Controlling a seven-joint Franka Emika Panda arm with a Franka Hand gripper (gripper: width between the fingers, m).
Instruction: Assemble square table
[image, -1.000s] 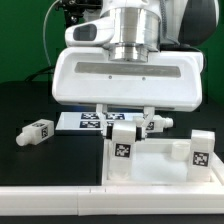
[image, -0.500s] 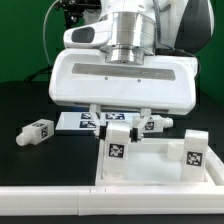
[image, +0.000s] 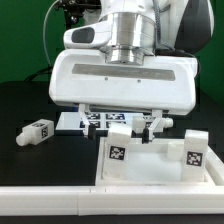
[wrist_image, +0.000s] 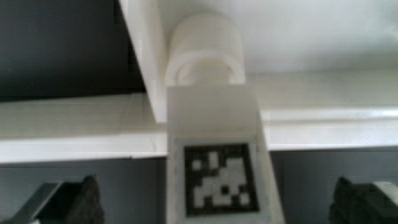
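The hand (image: 122, 123) is open, its fingers clear on either side of a leg (image: 120, 152) standing in the top's (image: 150, 170) corner toward the exterior view's left. The top lies near on the worktop (image: 40, 162); a loose leg (image: 37, 131) lies farther left

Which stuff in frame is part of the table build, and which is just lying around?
Part of the build:
- table top
- upright leg on the top, exterior view's left
- second upright leg, exterior view's right
- loose leg lying on the black surface
- rear leg lying behind the top

Not part of it:
- marker board
- long white rail
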